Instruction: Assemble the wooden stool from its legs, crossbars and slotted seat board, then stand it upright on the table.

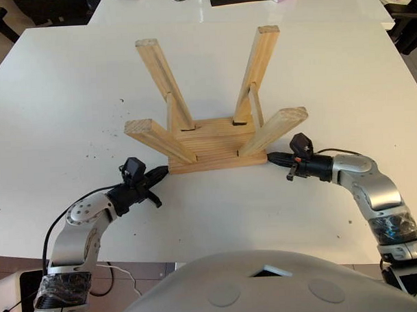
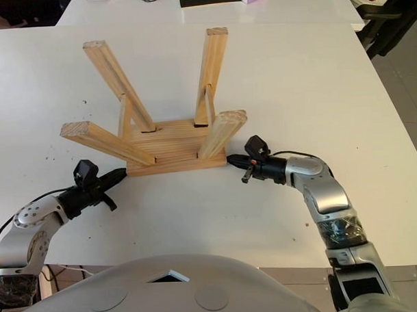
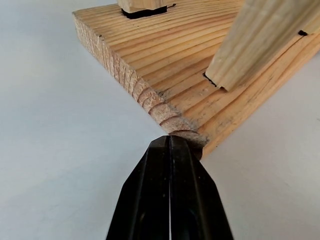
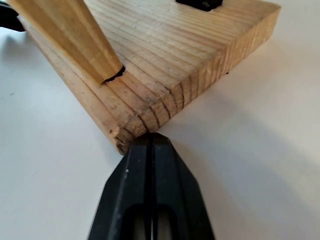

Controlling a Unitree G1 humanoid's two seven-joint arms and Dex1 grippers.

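Stool lies legs-up, L hand at 7 o'clock corner, R hand at 5, both pressed together, prob. bracing for flip.

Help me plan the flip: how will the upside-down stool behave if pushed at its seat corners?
The stool likely slides as one stiff piece, its seat board lying flat on the smooth table. Tipping seems unlikely on that broad base. With the shut left gripper and right gripper at the near corners, an uneven push may spin it.
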